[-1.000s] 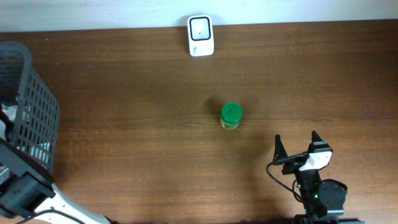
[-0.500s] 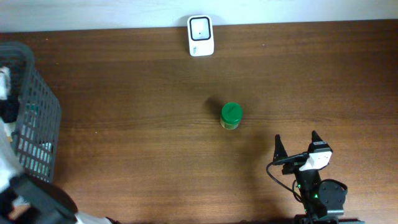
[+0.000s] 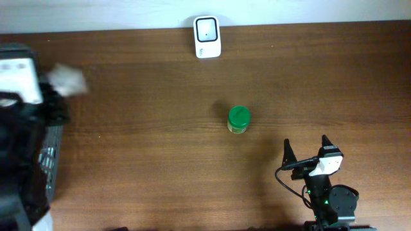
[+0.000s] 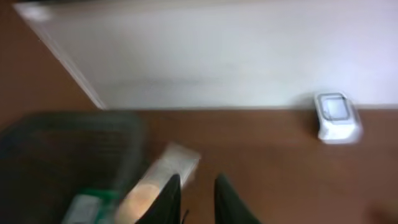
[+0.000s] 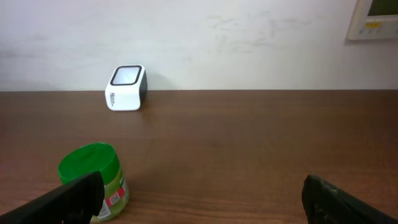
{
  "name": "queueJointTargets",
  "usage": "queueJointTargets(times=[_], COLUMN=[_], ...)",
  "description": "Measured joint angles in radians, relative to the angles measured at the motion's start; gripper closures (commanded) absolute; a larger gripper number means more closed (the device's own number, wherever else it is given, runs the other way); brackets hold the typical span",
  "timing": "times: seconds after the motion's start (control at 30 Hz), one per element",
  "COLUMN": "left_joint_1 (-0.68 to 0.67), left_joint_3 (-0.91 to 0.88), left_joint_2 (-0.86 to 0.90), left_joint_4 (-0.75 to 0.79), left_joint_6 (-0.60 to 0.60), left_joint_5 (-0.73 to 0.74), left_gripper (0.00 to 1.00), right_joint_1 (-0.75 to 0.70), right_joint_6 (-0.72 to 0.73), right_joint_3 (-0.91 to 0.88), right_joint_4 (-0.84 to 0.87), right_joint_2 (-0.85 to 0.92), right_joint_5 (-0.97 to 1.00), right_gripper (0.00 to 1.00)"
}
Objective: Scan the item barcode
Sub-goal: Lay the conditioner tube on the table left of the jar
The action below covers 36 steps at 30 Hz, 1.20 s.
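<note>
Overhead first. Got the white scanner (image 3: 207,36) parked at the far edge of the table (image 3: 141,128), and a green-lidded jar (image 3: 239,119) upright near the middle, well apart from it. Over on the left, see the left arm (image 3: 19,147) as a dark blur above the basket (image 3: 50,160), with a smeared white packet (image 3: 67,79) right at its end, over the wood. Bottom right, right gripper (image 3: 307,151) spread wide, nothing in it.

Left wrist: all blurry. Left gripper (image 4: 194,186) narrow, just a slim gap showing wood. Shows the white packet (image 4: 163,177) overlapping the left fingertip, basket (image 4: 56,149) beyond, scanner (image 4: 336,116) far right by the wall (image 4: 217,56). Can't tell whether actually pinched.

Right wrist: fingertips (image 5: 68,198) down in both bottom corners, so wide open and empty. Jar (image 5: 93,180) just ahead on the left, scanner (image 5: 127,87) back by the wall.
</note>
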Motion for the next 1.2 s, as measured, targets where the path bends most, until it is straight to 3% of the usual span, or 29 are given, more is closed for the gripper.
queueJointTargets(times=[0.07, 0.27, 0.3, 0.33, 0.37, 0.5, 0.7, 0.83, 1.03, 1.2], left_joint_1=[-0.122, -0.323, -0.341, -0.361, -0.368, -0.372, -0.368, -0.316, -0.173, -0.133], left_joint_3=[-0.002, -0.011, -0.011, -0.011, -0.011, -0.011, -0.011, -0.013, -0.013, -0.013], left_joint_2=[0.071, 0.274, 0.295, 0.326, 0.345, 0.438, 0.704, 0.818, 0.927, 1.025], left_joint_4=[-0.074, -0.109, -0.109, -0.106, -0.103, -0.058, 0.123, 0.222, 0.289, 0.378], left_joint_6=[-0.003, -0.006, -0.006, -0.008, -0.005, 0.007, 0.032, 0.032, 0.135, 0.248], left_joint_5=[0.023, 0.031, 0.031, 0.031, 0.031, 0.014, -0.260, -0.319, -0.216, -0.117], left_gripper=[0.82, 0.72, 0.55, 0.25, 0.20, 0.19, 0.07, 0.07, 0.07, 0.06], right_joint_1=[0.000, 0.000, 0.000, 0.000, 0.000, 0.000, 0.000, 0.000, 0.000, 0.000], right_joint_6=[0.000, 0.000, 0.000, 0.000, 0.000, 0.000, 0.000, 0.000, 0.000, 0.000], right_joint_3=[0.000, 0.000, 0.000, 0.000, 0.000, 0.000, 0.000, 0.000, 0.000, 0.000], right_joint_4=[0.000, 0.000, 0.000, 0.000, 0.000, 0.000, 0.000, 0.000, 0.000, 0.000], right_joint_2=[0.000, 0.000, 0.000, 0.000, 0.000, 0.000, 0.000, 0.000, 0.000, 0.000], right_joint_5=[0.000, 0.000, 0.000, 0.000, 0.000, 0.000, 0.000, 0.000, 0.000, 0.000], right_gripper=[0.01, 0.02, 0.02, 0.02, 0.02, 0.02, 0.02, 0.02, 0.02, 0.02])
